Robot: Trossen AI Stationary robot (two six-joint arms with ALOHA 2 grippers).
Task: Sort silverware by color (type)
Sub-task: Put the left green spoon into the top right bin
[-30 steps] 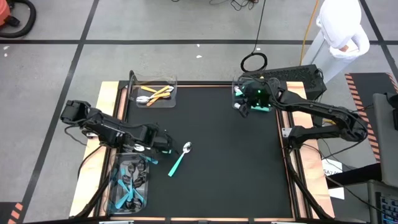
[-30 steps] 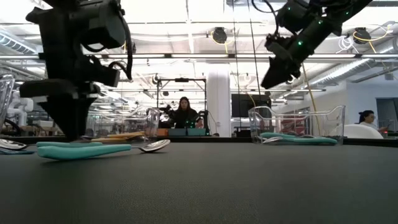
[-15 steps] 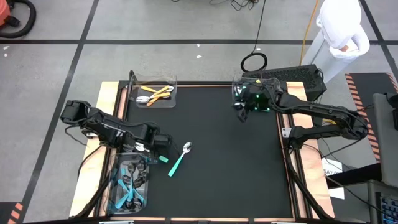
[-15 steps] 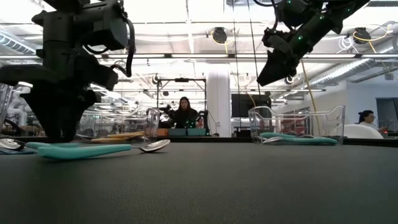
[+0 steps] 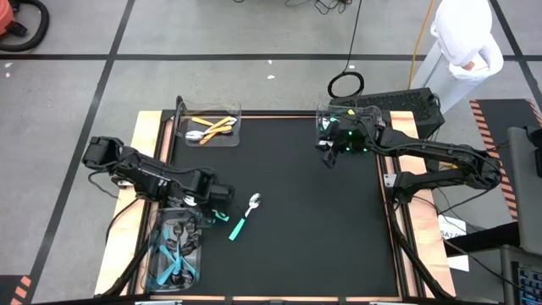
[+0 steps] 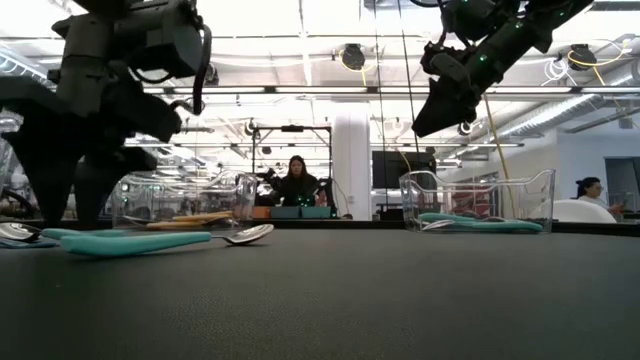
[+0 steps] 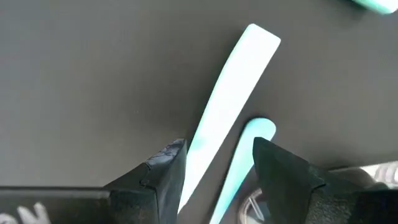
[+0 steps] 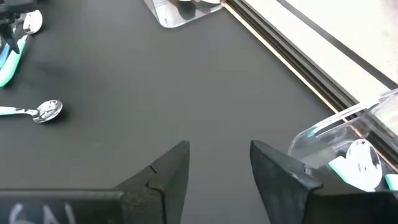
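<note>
Two teal-handled spoons lie on the black table near its left side. One point(image 5: 243, 219) point(image 6: 135, 241) shows its silver head point(image 6: 250, 233); of the other I see a teal handle point(image 5: 222, 217) and a head point(image 6: 14, 232). My left gripper point(image 5: 220, 206) point(image 7: 217, 174) points down over them, open, its fingers either side of one teal handle and a blue one. My right gripper point(image 5: 328, 159) point(image 8: 217, 158) hangs open in the air at the far right, holding nothing.
A clear bin point(image 5: 161, 233) at the near left holds blue-handled utensils. A bin point(image 5: 212, 114) at the far left holds orange ones. A bin point(image 6: 480, 200) at the far right holds teal ones. A person point(image 5: 461, 42) stands beyond the far right corner.
My left gripper has turned about its wrist in place, fingers still apart over one teal handle and a blue one. My right gripper has swung a little away from the far right bin toward the table's middle. The spoons have not moved.
</note>
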